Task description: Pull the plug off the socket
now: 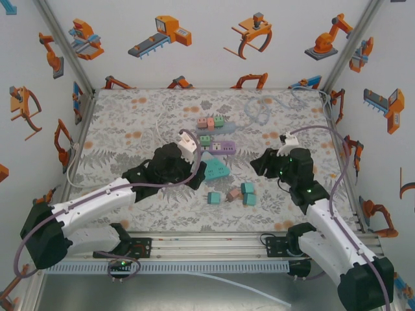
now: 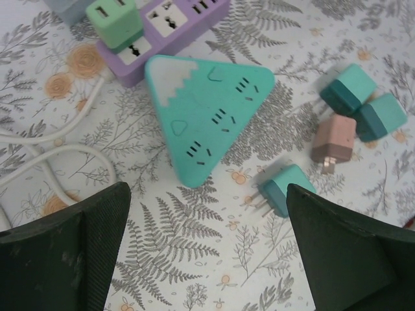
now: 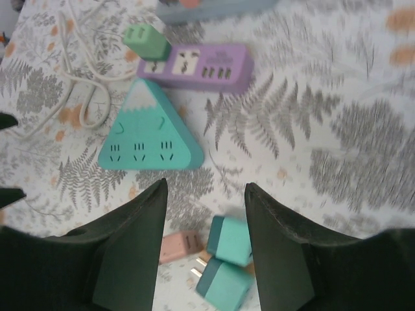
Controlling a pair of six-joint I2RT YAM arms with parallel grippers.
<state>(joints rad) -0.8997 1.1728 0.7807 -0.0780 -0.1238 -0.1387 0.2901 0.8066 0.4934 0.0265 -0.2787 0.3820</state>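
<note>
While unpinned, purple power strip (image 3: 220, 68): may lift with green plug (image 3: 146, 41)
Left tool (image 2: 207, 201): spread wide
Right tool (image 3: 205, 191): parted, empty

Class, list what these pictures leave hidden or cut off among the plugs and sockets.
Left wrist: green plug, cut by the top edge.
Right wrist: pink plug, half behind a finger of the right claw.
Top external: triangular socket, partly under the left arm.

White walls (image 1: 207, 65) dotted with orange and grey robot-arm stickers (image 1: 160, 35) enclose three sides, met at the back corners by aluminium frame posts (image 1: 65, 45). A pale tablecloth printed with grey ferns and orange blossoms (image 1: 130, 129) spreads evenly lit below them, ending at a slotted aluminium rail (image 1: 207, 243) along the near edge.
</note>
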